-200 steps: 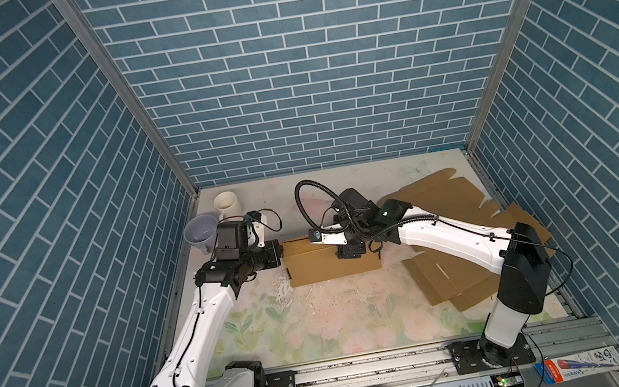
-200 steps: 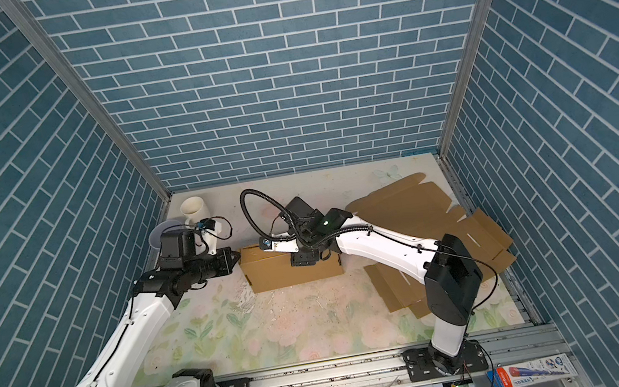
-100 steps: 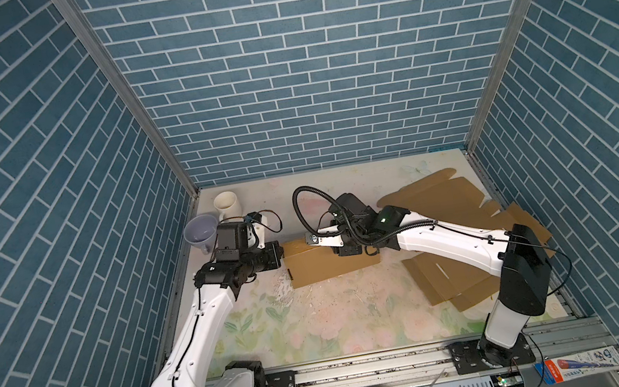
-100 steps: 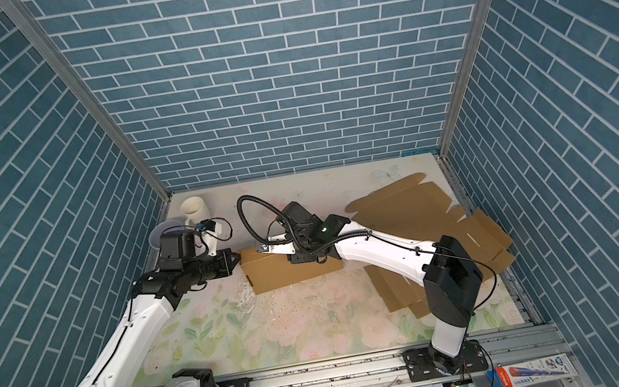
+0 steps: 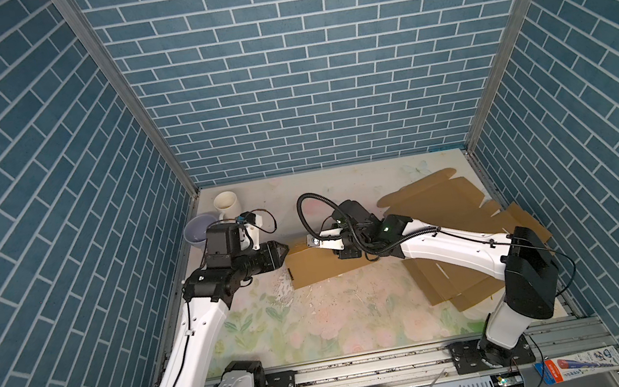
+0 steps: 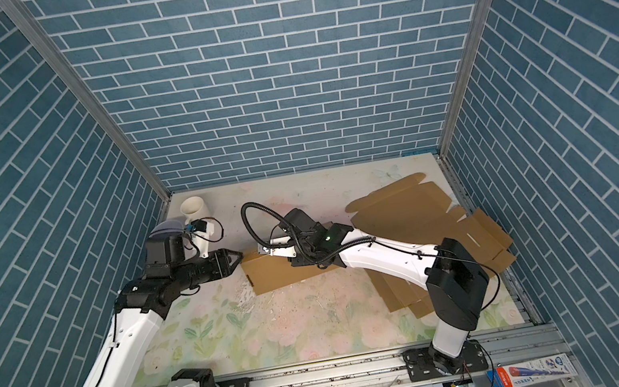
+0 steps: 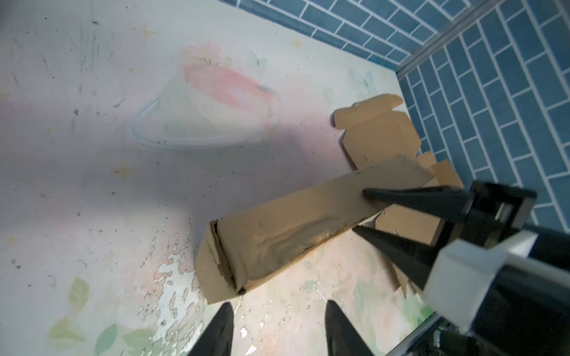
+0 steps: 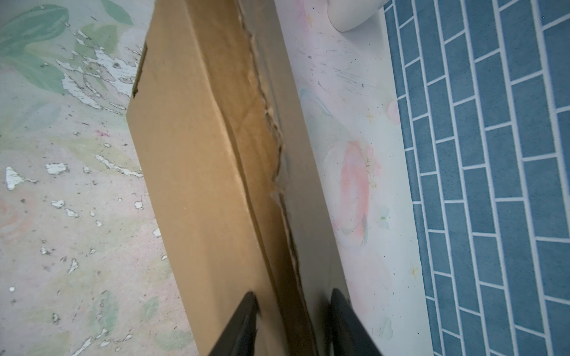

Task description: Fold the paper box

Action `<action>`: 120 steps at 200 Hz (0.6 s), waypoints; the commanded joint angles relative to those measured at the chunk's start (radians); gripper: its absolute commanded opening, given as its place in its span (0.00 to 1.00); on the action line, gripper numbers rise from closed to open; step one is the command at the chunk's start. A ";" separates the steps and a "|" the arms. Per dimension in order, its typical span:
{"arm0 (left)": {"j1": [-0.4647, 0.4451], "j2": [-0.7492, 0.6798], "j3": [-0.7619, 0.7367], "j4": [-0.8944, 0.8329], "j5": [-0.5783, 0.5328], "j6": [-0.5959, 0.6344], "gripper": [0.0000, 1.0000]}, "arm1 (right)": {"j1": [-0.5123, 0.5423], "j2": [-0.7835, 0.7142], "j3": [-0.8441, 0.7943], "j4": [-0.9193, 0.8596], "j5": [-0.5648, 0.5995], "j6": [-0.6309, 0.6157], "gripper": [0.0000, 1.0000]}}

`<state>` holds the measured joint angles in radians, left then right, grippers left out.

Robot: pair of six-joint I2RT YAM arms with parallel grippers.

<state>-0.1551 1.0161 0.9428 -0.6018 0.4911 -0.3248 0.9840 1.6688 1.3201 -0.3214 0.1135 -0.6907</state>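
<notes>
Right pincer point(image 8: 293, 294) astride paper box point(image 8: 197, 154)

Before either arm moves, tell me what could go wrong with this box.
1. The right gripper straddles the ragged, creased top edge of the box; squeezing or pulling there could tear it further.
2. The left gripper is open, clear of the box's end, so nothing braces it; a push might just slide it.

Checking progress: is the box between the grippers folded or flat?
Folded: the box has raised walls and a top not fully closed; other cardboard sheets lie flat nearby.
</notes>
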 commanded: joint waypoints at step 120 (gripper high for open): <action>0.005 0.037 -0.290 0.220 0.004 -0.111 0.44 | -0.018 -0.060 0.088 -0.179 -0.118 0.299 0.62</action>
<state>-0.1535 1.0222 0.6968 -0.3519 0.5194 -0.4393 0.9920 1.6569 1.3300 -0.4011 0.0792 -0.5297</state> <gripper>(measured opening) 0.446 0.596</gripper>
